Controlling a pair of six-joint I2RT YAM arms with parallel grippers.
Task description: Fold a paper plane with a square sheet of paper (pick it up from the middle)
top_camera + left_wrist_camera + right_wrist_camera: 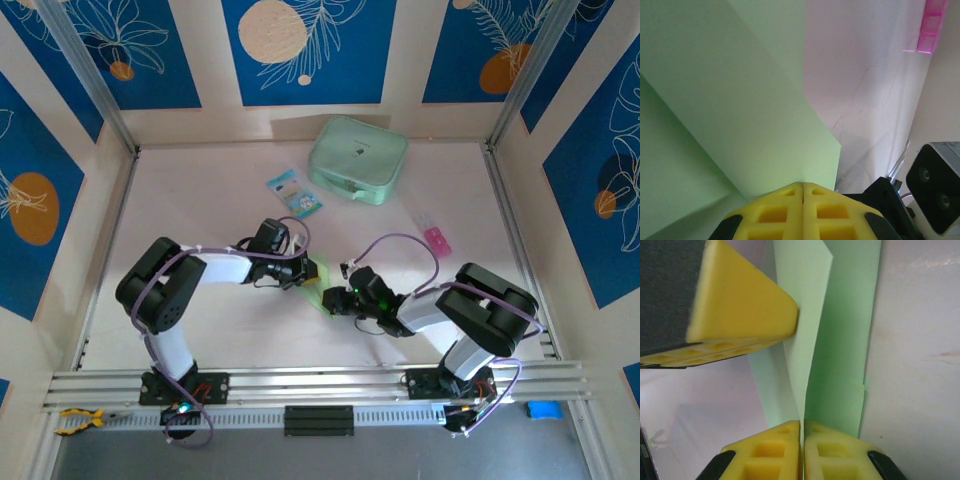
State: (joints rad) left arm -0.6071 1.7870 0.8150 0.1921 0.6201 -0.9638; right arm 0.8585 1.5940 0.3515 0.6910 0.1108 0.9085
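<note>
I am pinching the folded green paper [318, 287] in my tightly closed left gripper [803, 187] at its 10 o'clock, with my partly open right gripper [802, 426] at its 4 o'clock. It is sitting mid-table [200, 210], with a mint case [358, 160] lying toward 12 o'clock and blue walls [310, 60] surrounding.

The paper [324, 276] sits in the middle of the table [200, 200], between the left gripper [307, 272] and the right gripper [332, 299]. Behind it lies a packet [294, 193], with a zip case [358, 160] to the packet's right. A small box [437, 240] lies to the right of the paper.
</note>
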